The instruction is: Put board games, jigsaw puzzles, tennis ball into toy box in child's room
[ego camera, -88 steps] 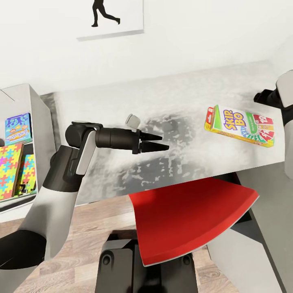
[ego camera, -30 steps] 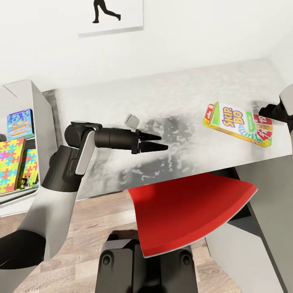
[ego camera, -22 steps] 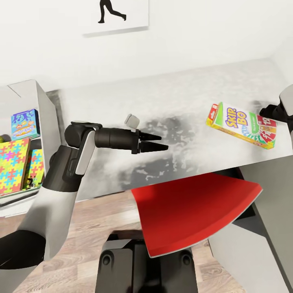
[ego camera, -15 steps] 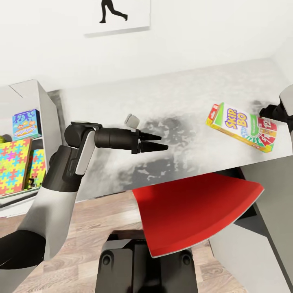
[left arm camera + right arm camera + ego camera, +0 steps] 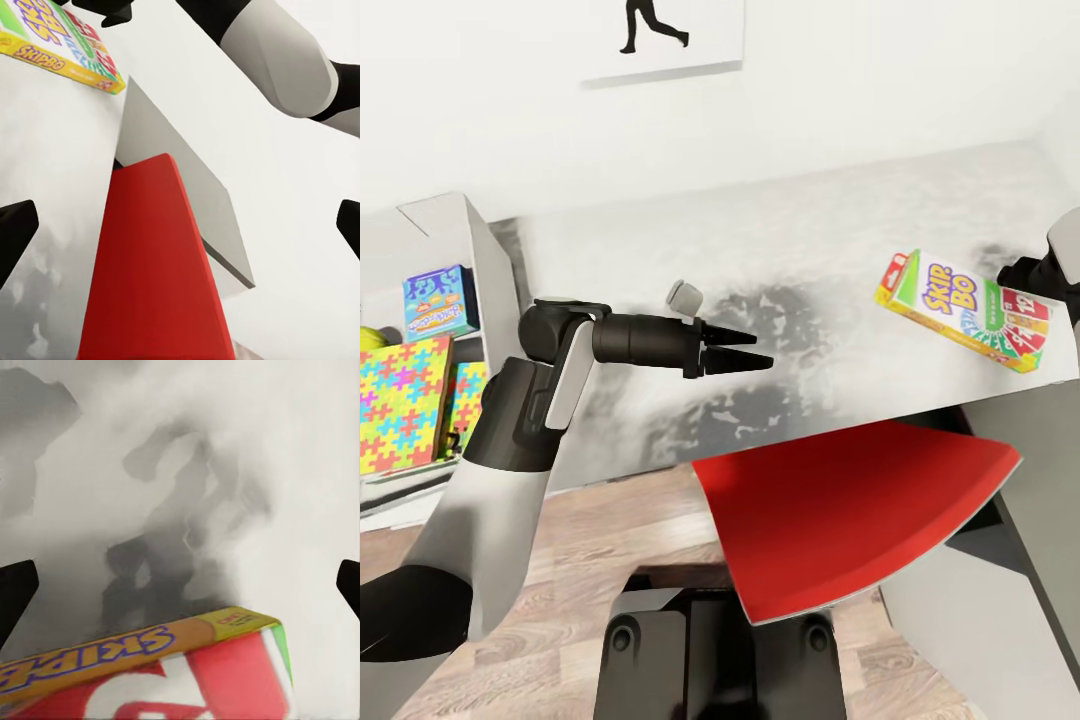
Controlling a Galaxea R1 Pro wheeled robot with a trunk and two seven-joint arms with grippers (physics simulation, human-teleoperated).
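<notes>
A green, red and yellow Skip-Bo board game (image 5: 963, 312) sits tilted near the table's (image 5: 810, 230) front right edge. My right gripper (image 5: 1018, 273) is at the game's right end. In the right wrist view its fingers stand wide apart, open (image 5: 180, 585), with the game (image 5: 150, 675) just below them. Whether they touch it I cannot tell. My left gripper (image 5: 760, 350) hangs open and empty over the table's middle. At the left, the light grey toy box (image 5: 490, 270) holds a blue board game (image 5: 435, 300), two jigsaw puzzles (image 5: 400, 405) and a tennis ball (image 5: 368, 338).
A red chair seat (image 5: 860, 520) juts out under the table's front edge, above the wood floor. My dark base (image 5: 710, 640) is below it. A silhouette picture (image 5: 665, 35) hangs on the white wall behind the table.
The camera has swung, sliding the scene to the right in the picture. My right gripper has come closer to the Skip-Bo game, and the game's tilt has changed slightly. The left arm is unchanged.
</notes>
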